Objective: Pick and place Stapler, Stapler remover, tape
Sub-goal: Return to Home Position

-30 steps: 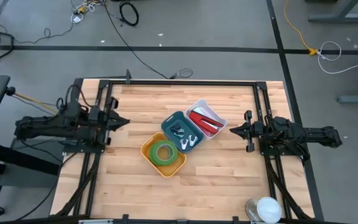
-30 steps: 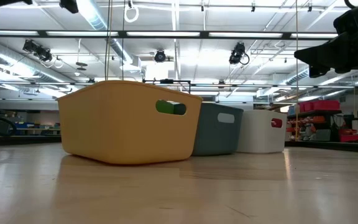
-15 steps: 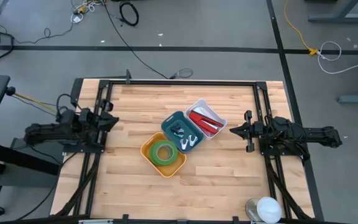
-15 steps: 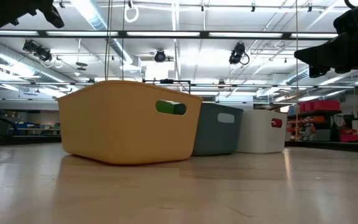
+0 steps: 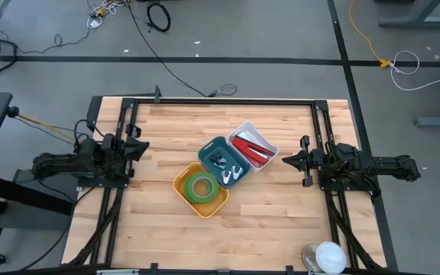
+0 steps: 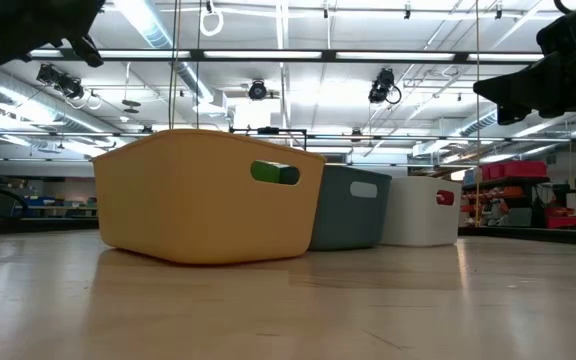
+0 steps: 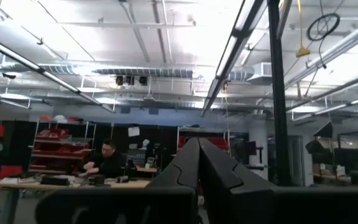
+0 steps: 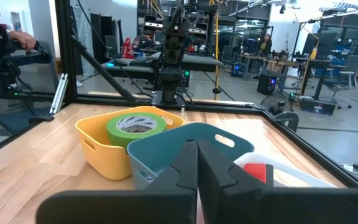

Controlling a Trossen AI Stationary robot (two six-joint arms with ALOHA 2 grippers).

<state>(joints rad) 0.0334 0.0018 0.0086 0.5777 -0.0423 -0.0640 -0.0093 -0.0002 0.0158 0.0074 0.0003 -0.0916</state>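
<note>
As you look down from above, three bins touch in a slanting row at the middle of the table (image 5: 174,126). The stapler (image 5: 249,150) lies in the white bin (image 5: 269,145), the staple remover (image 5: 220,160) in the blue bin (image 5: 207,150), and the tape (image 5: 201,186) in the yellow bin (image 5: 182,186). Bare wood runs all round them out to the rails. The left gripper (image 5: 142,146) hangs by the left edge and the right gripper (image 5: 286,160) by the right edge, the left well apart from the bins, the right with its tips close beside the white one.

From table height, you see the yellow bin nearest, with open board in front.

Past the left wrist, the fingers (image 7: 185,168) press together on nothing, aimed into the room.

Past the right wrist, the fingers (image 8: 188,165) are likewise together and empty, pointing at the bins.
</note>
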